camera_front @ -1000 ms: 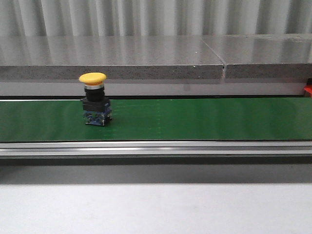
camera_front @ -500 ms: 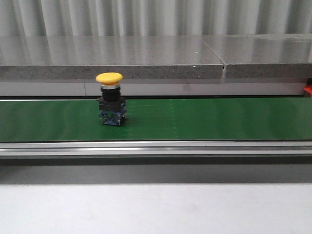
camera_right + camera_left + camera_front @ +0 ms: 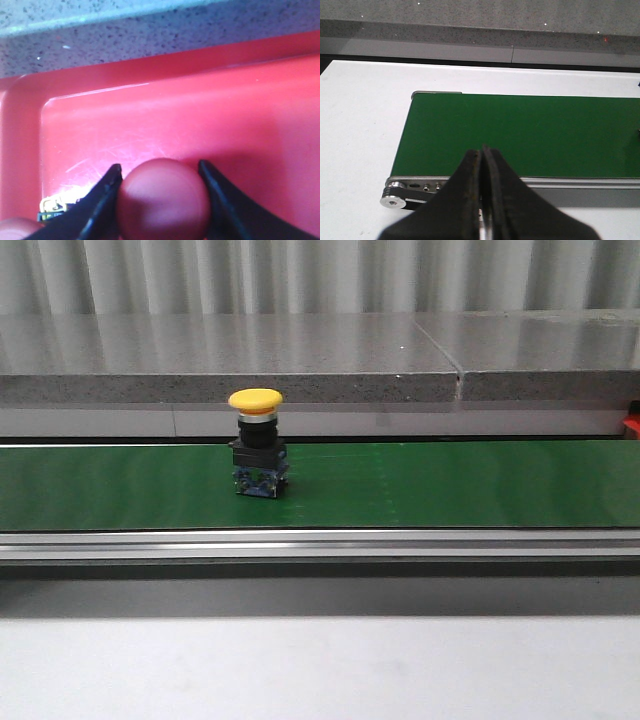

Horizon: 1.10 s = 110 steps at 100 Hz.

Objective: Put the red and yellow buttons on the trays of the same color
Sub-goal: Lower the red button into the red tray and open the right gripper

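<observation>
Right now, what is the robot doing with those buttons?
A yellow mushroom-head push button stands upright on the green conveyor belt, untouched. The left end effector is shut and empty near the belt's end. The right end effector grips a red round-capped button over the red plastic tray.

A green conveyor belt (image 3: 450,483) with a silver metal rail (image 3: 320,545) along its near edge runs across a white surface (image 3: 320,665), and behind it a grey speckled stone ledge (image 3: 230,360) stands in front of a pale corrugated wall (image 3: 320,275).
</observation>
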Tool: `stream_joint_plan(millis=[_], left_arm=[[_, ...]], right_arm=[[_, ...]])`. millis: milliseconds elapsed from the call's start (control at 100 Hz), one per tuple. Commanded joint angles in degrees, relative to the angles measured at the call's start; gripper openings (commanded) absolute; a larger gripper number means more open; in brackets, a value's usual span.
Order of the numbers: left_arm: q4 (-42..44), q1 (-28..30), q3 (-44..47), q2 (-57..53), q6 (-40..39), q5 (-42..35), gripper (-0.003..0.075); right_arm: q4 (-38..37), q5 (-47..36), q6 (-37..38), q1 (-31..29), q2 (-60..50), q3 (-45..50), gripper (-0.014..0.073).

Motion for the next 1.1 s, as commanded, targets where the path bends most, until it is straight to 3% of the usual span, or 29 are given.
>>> stream_joint_plan(millis=[0, 100, 180, 630, 1090], left_arm=[[-0.61, -0.45, -1.55, 0.24, -0.06, -4.4, -0.0021], [-0.61, -0.45, -1.55, 0.24, -0.06, -4.4, -0.0021], [-0.61, -0.45, -1.55, 0.24, -0.06, -4.4, -0.0021], [-0.61, -0.45, -1.55, 0.24, -0.06, -4.4, -0.0021], [-0.61, -0.45, -1.55, 0.24, -0.06, -4.4, -0.0021]], right_arm=[[1.18, -1.7, 0.08, -0.35, -3.62, -2.08, 0.0309], [1.18, -1.68, 0.08, -0.35, -3.75, -2.08, 0.0507], [1.18, -1.87, 0.08, -0.35, -3.95, -2.08, 0.0577], [1.41, -0.98, 0.08, -0.35, -12.35, -2.11, 0.0574], [11.34, 12.49, -3.42, -0.03, -29.59, -0.37, 0.0574]])
